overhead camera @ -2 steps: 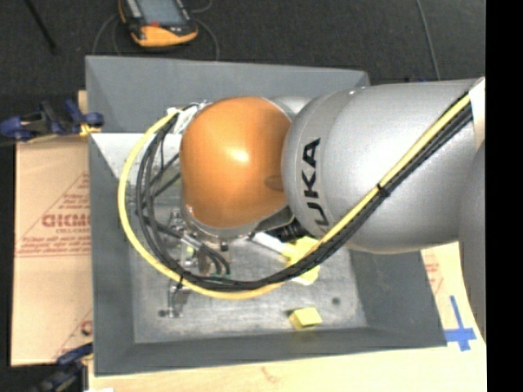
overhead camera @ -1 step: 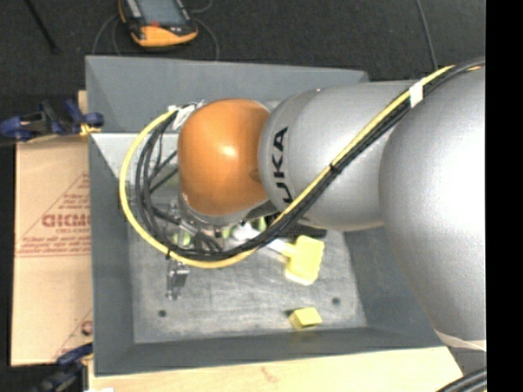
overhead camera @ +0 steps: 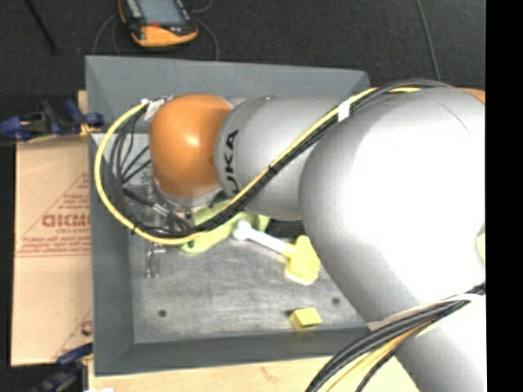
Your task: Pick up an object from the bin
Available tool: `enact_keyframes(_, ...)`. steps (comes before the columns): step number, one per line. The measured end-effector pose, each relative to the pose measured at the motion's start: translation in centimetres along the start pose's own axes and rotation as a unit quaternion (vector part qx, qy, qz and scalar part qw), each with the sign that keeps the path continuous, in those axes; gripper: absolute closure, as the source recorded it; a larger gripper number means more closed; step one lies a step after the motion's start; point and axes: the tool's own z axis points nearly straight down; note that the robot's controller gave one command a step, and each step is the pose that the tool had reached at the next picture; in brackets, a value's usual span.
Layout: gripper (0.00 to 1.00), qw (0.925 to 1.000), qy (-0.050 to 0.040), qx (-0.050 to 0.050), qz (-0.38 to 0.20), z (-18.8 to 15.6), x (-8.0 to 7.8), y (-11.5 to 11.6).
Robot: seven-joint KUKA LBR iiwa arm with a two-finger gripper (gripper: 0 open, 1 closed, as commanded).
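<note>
Down at the left side of the bin (overhead camera: 221, 296), under the orange cover (overhead camera: 186, 141) on the wrist, the claw (overhead camera: 154, 256) hangs close to the grey floor. We cannot tell how far open it stands, and we see nothing in its hold.

Nearest to it is a lime-green piece (overhead camera: 204, 237), curved and partly hidden beneath the arm (overhead camera: 368, 186); we cannot tell what kind of thing it is. Just beyond that lies a white-handled tool (overhead camera: 270, 246) with a pale yellow head, resting flat near the middle of the floor. A small yellow block (overhead camera: 306, 318) lies well apart, toward the front wall.

We judge the tool to be light, stiff plastic, and its smooth handle may slip. We would take it across the slim white handle, near the head, where the weight likely sits. The green piece looks thin and possibly bendy, so a pinch across its visible curve could flex it. The block seems light, and we would simply take it across its flat sides.
</note>
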Motion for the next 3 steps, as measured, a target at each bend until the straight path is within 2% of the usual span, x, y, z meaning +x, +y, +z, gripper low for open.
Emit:
enact_keyframes(1, 0.0, 0.9945, 0.0008, 0.001, -0.105, -0.1, -0.7, -0.5)
enact_keyframes(2, 0.0, 0.9956, 0.0027, 0.0, -0.094, 1.3, -3.0, -7.4)
enact_keyframes(3, 1.0, 0.966, 0.0013, -0.002, -0.259, 1.4, -3.1, -10.6)
